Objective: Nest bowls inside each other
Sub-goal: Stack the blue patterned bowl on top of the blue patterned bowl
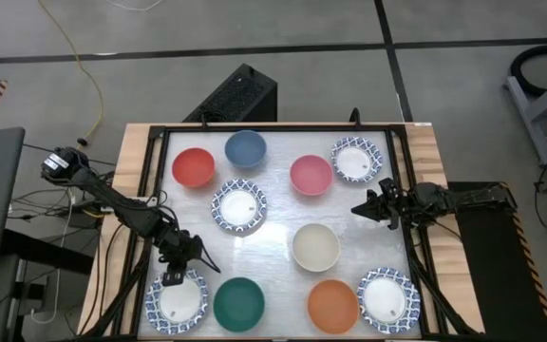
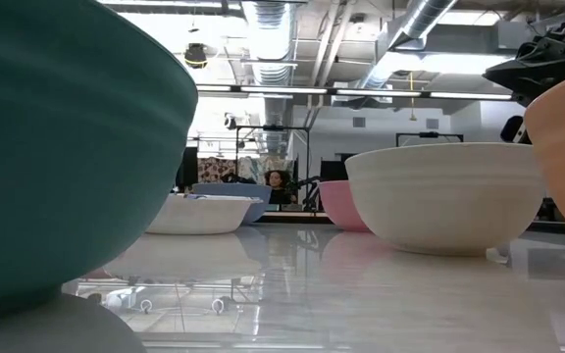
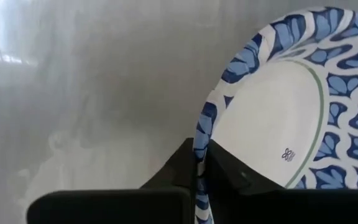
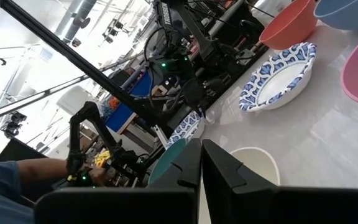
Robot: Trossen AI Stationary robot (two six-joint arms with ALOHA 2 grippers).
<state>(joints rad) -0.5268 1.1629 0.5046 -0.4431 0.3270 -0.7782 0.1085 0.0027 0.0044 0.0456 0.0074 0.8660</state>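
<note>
Ten bowls stand on their bases on the white table top. The red bowl (image 1: 194, 167), blue bowl (image 1: 245, 149), pink bowl (image 1: 311, 175) and a blue-patterned bowl (image 1: 356, 160) are at the far side. Another patterned bowl (image 1: 238, 206) and the cream bowl (image 1: 315, 247) sit mid-table. The green bowl (image 1: 238, 304), orange bowl (image 1: 333, 306) and a patterned bowl (image 1: 387, 299) stand along the near edge. My left gripper (image 1: 173, 277) is shut on the near-left patterned bowl (image 1: 179, 302). My right gripper (image 1: 364, 209) hovers shut at the right side, holding nothing. My left gripper pinches the far rim (image 3: 200, 144) of the near-left patterned bowl, one finger (image 3: 238, 177) inside the bowl and one outside. The fingers come slanting down from the table's far left side. In the high view the bowl sits upright on the table.
A black frame (image 1: 273, 126) rims the table top, with cables and dark equipment beyond its far edge. In the low view the green bowl (image 2: 67, 147) fills the left foreground and the cream bowl (image 2: 444, 196) stands at the right. Bare table lies between the centre patterned bowl and the cream one.
</note>
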